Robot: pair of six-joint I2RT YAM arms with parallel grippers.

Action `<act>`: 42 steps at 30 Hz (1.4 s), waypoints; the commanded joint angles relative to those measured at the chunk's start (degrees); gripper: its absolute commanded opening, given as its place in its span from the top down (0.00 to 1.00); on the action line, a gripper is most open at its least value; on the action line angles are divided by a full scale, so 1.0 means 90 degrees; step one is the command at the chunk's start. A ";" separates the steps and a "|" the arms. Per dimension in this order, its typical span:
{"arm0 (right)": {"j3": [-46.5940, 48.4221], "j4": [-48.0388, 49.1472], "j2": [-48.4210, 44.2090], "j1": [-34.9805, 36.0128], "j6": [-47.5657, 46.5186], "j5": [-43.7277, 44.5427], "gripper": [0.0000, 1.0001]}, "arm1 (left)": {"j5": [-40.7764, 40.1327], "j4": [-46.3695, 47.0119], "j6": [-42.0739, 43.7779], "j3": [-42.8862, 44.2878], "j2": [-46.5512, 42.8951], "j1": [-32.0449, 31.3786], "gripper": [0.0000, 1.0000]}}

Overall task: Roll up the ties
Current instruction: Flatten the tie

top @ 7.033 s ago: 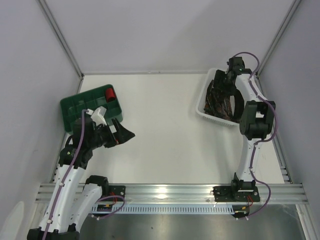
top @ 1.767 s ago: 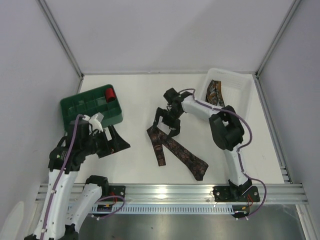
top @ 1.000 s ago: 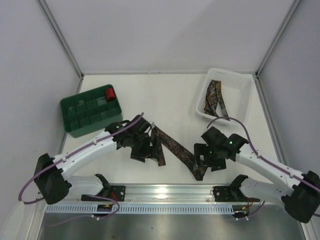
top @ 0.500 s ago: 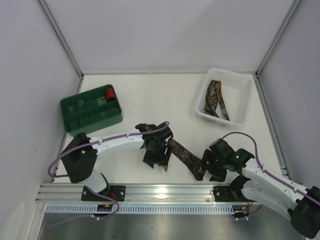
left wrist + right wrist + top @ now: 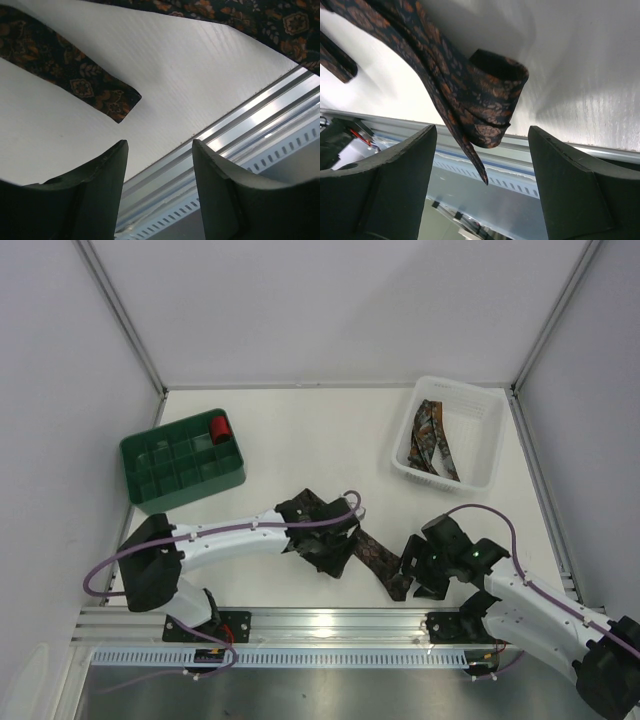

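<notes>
**A:** Top view: your tie (image 5: 375,558) lies slantwise by the tabletop's (image 5: 300,430) near edge, left gripper (image 5: 330,552) over one end, right gripper (image 5: 415,568) at the other. More ties (image 5: 433,440) sit in the white basket (image 5: 487,425), far right corner.

**B:** Yeah. Left wrist: jaws apart, nothing between them, a pointed tip (image 5: 80,85) just ahead. Right wrist: spread wide too, the folded end (image 5: 492,95) between them, ungripped.

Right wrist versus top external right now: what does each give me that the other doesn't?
Only the right wrist view: the end of the tie is doubled over on itself and sits inside the open right gripper, with a gap on each side, not pinched.
Only the top view: the green tray, the red roll in it, the white basket holding more ties, and the left gripper over the same tie.
Both: the patterned tie lying on the table near the front rail.
</notes>
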 commanded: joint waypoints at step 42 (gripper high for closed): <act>-0.0073 0.0736 0.0461 -0.0746 -0.0166 -0.0867 0.27 | -0.2451 0.1282 0.2312 -0.0678 0.1061 -0.1156 0.71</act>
